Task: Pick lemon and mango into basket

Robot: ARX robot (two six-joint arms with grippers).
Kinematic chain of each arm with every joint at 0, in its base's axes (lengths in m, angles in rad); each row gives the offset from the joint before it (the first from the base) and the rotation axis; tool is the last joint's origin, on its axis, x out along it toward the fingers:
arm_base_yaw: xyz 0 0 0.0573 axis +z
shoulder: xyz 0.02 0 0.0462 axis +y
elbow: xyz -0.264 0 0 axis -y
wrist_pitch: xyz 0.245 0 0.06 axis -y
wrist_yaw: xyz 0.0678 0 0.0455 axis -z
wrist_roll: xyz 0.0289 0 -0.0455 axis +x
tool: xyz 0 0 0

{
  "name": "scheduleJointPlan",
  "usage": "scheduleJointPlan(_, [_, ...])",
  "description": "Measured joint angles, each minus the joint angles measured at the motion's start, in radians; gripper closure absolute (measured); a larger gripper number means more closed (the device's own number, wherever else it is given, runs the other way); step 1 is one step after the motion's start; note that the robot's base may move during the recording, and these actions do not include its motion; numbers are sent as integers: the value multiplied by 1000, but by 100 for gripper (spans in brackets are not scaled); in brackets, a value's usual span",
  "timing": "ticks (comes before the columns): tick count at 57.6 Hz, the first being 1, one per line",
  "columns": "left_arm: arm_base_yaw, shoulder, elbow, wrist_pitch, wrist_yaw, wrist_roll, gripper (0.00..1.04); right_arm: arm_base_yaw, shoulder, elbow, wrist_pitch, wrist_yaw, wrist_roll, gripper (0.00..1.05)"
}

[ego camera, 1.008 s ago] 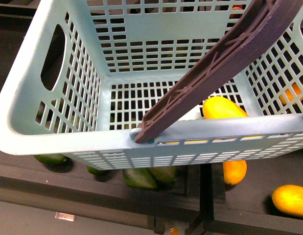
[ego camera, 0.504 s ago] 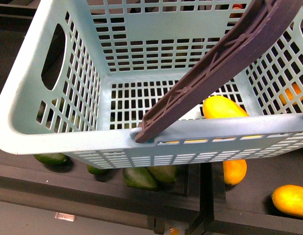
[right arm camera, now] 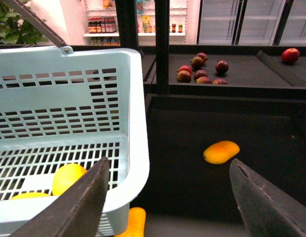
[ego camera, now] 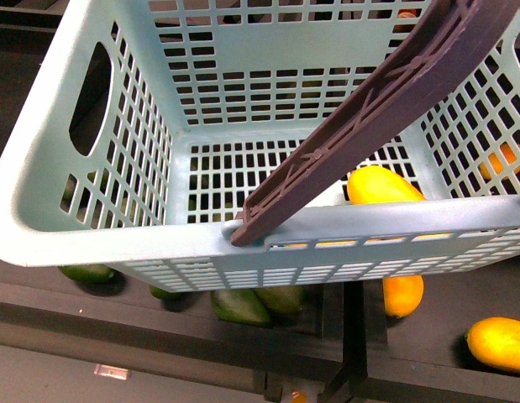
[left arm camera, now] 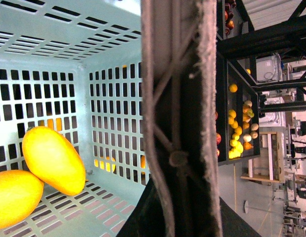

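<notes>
Here, two yellow fruits (left arm camera: 53, 160) already lie in the basket (ego camera: 100, 227), apparently finishing the task; right gripper (right arm camera: 167, 197) spread, left at the basket handle.

green fruits (ego camera: 243, 304) below; red fruits (right arm camera: 199, 69) on shelf (right arm camera: 227, 74)

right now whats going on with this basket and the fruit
A two-armed robot is filling the teal basket with fruit. Two yellow fruits already lie on its floor: the left wrist view shows one leaning on another. The right gripper is open and empty beside the basket, above a dark bin with one more yellow-orange fruit lying loose. The left wrist camera sits right against the brown handle; its gripper's dark fingers are visible at the bottom. Green fruits lie below the basket.
</notes>
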Motion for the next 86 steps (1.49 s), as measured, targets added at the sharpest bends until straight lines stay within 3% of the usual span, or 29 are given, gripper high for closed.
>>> scheduleJointPlan(6, [0,0,0,0,0,1,100,0,0,0,0,0,0,7])
scheduleJointPlan(86, [-1,-2,-3,0,1,0,100,-1,-3,0,-2,2,0,9])
